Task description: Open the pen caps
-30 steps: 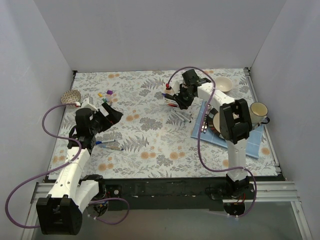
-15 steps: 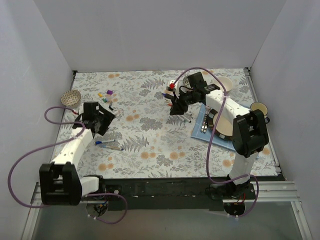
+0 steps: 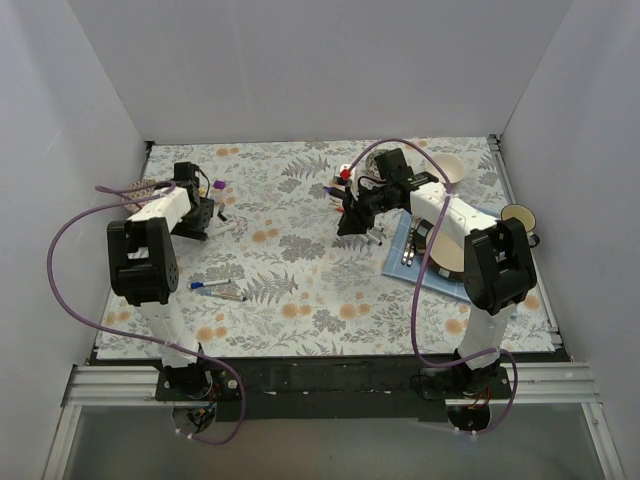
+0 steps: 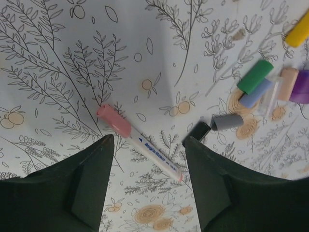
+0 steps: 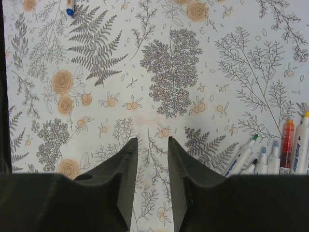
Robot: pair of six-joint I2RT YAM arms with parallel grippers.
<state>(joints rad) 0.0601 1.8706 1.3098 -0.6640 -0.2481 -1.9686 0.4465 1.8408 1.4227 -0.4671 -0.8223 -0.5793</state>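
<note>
A white tablecloth printed with grey ferns and orange flowers (image 3: 300,270) covers the tabletop. Plain pale grey wall panels (image 3: 300,60) rise behind and at both sides of it, and a black metal rail (image 3: 330,375) runs along its near edge.

Lab test cell: plain white walls (image 3: 300,70) (three sides) around floral tabletop (image 3: 300,270).

Left black two-finger hand (image 4: 147,140) hovers with fingers spread wide; right black two-finger hand (image 5: 152,140) slants well off vertical, fingers narrowly parted, empty.
</note>
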